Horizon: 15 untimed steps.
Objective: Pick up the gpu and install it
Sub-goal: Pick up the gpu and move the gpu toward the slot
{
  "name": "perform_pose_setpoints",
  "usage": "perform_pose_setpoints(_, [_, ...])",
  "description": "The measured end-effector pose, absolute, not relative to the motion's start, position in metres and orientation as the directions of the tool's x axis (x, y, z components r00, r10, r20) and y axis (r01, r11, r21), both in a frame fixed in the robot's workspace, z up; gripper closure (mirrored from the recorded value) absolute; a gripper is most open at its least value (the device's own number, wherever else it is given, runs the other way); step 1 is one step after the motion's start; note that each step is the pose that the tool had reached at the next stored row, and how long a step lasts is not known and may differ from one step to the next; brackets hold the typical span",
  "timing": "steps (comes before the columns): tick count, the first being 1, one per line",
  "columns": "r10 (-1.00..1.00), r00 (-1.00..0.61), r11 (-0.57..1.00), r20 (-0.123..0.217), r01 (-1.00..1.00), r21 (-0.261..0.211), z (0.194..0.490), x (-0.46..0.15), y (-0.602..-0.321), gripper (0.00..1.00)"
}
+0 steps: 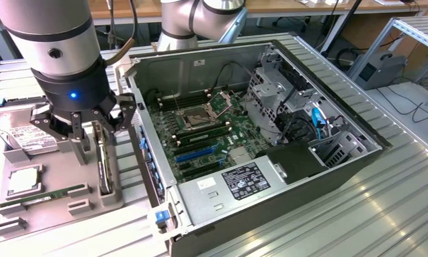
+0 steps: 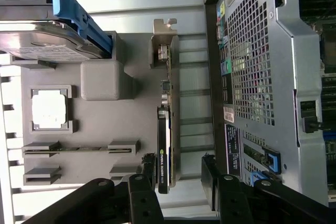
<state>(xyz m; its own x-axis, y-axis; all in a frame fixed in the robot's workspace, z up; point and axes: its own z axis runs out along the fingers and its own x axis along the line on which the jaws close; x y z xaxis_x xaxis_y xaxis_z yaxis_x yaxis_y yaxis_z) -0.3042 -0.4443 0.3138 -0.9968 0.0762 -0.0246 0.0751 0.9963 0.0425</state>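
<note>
Card: the gpu (image 1: 105,160) (image 2: 165,145) stands on its long edge in a slot of the grey holder tray (image 1: 49,209) (image 2: 136,124).
Fingers: spread wide, one on each side of the card's end, not pinching it.
Gripper (image 1: 92,128) (image 2: 179,177): hangs just above the card.
Tray neighbours: hard drive (image 1: 21,134) (image 2: 47,43), processor chip (image 1: 24,182) (image 2: 50,108), memory stick (image 1: 42,195) (image 2: 68,149).
Case: open computer case (image 1: 285,214) (image 2: 262,51) just beside the tray, on the exterior view's right.
Counter (image 1: 385,214): ribbed metal, under the tray and the case.
</note>
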Motion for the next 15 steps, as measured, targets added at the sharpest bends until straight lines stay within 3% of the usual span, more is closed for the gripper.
perform_pose_setpoints(15, [0.076, -0.997, 0.996, -0.025, 0.075, 0.043, 0.3088, -0.3043, -0.4443, 0.52])
